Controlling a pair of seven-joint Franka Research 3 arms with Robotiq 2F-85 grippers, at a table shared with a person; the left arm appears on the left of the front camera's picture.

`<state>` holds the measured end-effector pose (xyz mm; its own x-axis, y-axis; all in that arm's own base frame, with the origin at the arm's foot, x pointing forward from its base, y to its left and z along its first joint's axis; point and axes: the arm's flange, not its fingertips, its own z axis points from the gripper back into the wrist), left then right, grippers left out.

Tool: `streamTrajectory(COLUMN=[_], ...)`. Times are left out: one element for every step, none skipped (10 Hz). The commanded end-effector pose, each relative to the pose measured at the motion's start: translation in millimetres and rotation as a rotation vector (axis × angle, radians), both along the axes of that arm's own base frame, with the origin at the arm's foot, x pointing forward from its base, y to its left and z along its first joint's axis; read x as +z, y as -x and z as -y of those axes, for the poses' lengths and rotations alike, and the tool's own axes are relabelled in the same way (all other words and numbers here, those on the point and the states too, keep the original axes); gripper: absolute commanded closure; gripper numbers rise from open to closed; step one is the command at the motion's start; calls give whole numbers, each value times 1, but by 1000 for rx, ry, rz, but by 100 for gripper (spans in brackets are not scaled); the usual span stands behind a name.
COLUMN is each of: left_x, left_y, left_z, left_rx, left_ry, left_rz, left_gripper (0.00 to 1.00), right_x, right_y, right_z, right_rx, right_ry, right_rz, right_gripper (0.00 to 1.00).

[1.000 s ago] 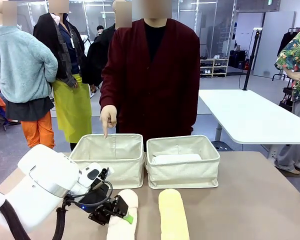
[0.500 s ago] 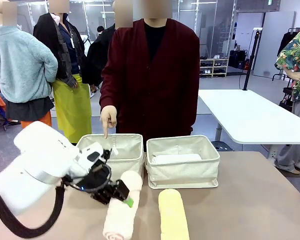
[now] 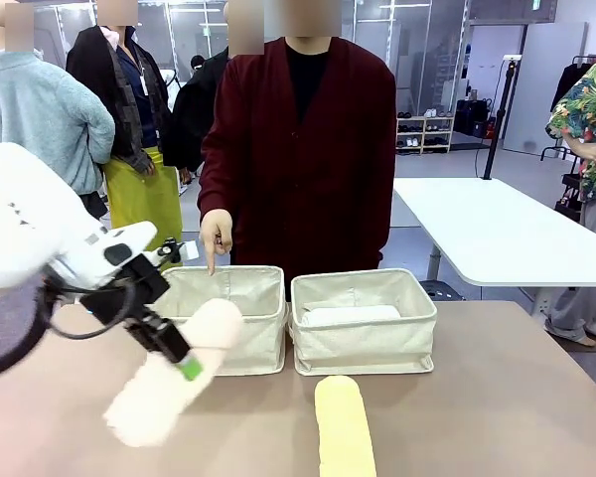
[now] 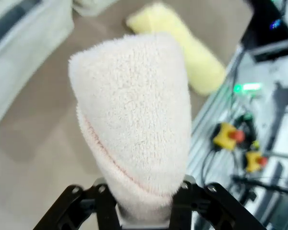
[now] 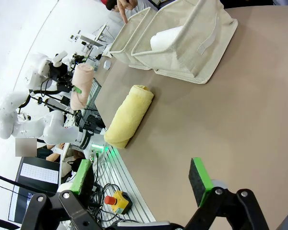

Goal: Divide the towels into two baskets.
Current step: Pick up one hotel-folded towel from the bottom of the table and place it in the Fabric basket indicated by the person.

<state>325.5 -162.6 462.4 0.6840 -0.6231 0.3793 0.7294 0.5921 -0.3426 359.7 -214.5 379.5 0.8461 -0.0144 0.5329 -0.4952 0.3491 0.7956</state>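
My left gripper point(image 3: 186, 365) is shut on the middle of a cream-peach towel point(image 3: 159, 393) and holds it tilted in the air, in front of the left basket point(image 3: 250, 343). In the left wrist view the towel point(image 4: 134, 115) rises from between the black fingers point(image 4: 108, 206) of my left gripper point(image 4: 144, 203). A pale yellow towel point(image 3: 343, 427) lies on the table in front of the right basket point(image 3: 368, 350), which holds a white towel point(image 3: 348, 316). My right gripper point(image 5: 141, 179) hangs open over bare table, far from the yellow towel point(image 5: 129, 115).
A person in a dark red cardigan stands behind the baskets, one hand point(image 3: 216, 238) pointing down at the left basket's far rim. A second white table point(image 3: 497, 234) stands at the back right. The brown tabletop point(image 3: 507, 397) to the right is free.
My left gripper has lifted the cream-peach towel off the table, up and to the left. The yellow towel, the baskets and the pointing hand have stayed put.
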Motion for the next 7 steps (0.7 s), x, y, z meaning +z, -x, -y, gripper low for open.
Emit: streamTrajectory(left_x=[-1,-7,6,6,8,12,31], left_y=[22,28,6,6,8,29,26], left_z=[-15,-22,-10,-10,-17,-8,2], left_rx=[-97,-27,-57,-57,-63,-219,-317], left_ry=[3,104,-23,-23,7,-102,-201], left_rz=[20,-81,8,8,-21,108,282], left_gripper=[87,87,87,87,63,63,63], right_x=[3,3,3,3,3,3,3], right_y=[4,4,4,4,4,4,4], right_z=[-1,-1,-1,-1,-1,-1,-1], right_rx=[6,6,6,6,6,6,6], right_ry=[7,7,7,7,7,7,7], right_rz=[-3,-3,-3,-3,-3,-3,-3], right_gripper=[0,0,0,0,0,0,0])
